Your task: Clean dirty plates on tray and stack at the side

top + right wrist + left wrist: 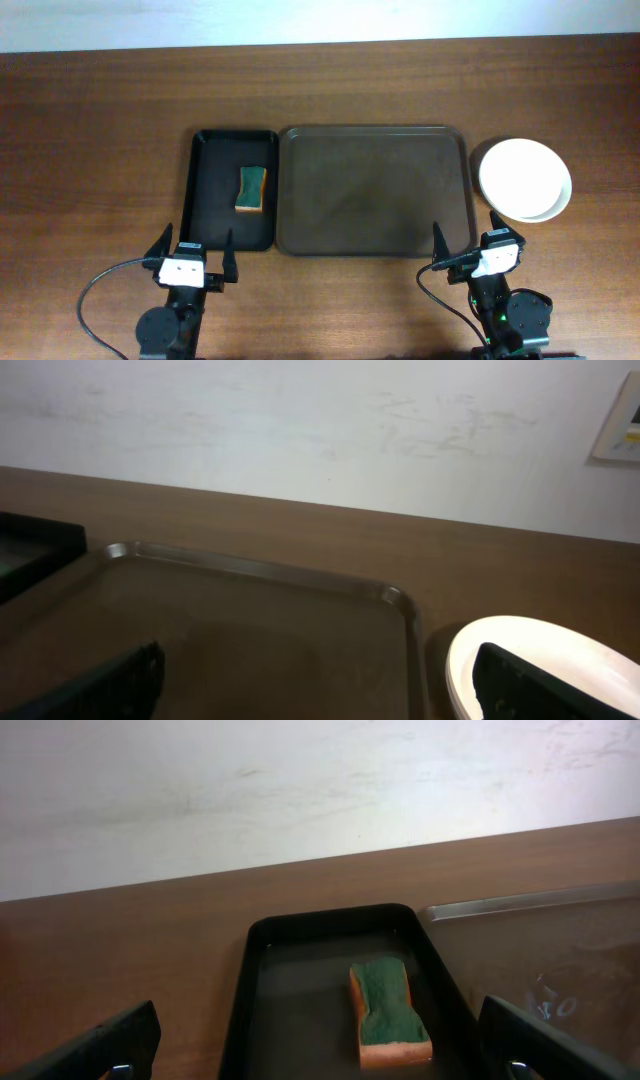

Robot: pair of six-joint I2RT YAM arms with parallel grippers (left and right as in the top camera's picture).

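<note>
The plates sit stacked on the tabletop, just beside the tray's right end. They lie ahead of the right hand and slightly to its right, so that arm is much the nearer. The tray holds nothing. The black tray to its left holds a sponge, its long axis running straight away from the left hand. Both hands are spread wide and hold nothing. To my eye, the job looks done.
</note>
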